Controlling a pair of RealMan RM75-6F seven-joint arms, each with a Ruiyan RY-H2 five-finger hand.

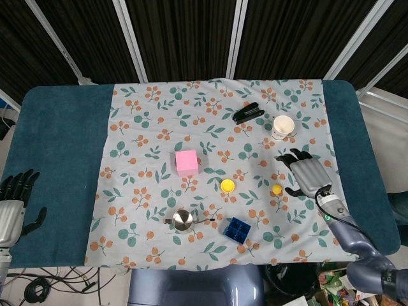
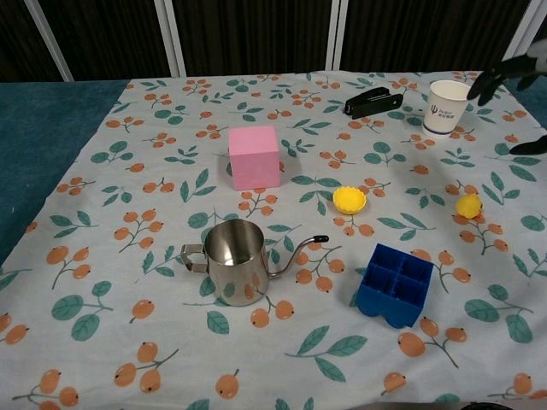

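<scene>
Floral-print cloth (image 1: 153,121) over a teal table, black slatted panels behind. Right hand (image 1: 307,172) hovers with fingers spread, holding nothing; small yellow ball-like object (image 1: 276,189) lies just to its left, apart from it. Risk: a fingertip nudges it and it rolls off. White paper cup (image 1: 282,127) beyond the fingers could tip. Left hand (image 1: 13,204) rests empty, fingers apart, at the table edge.

We see a small dark blue logo with a few characters printed on the white paper cup (image 2: 449,106), but it is too small to read. We find other pale lettering on the right arm's black band.
</scene>
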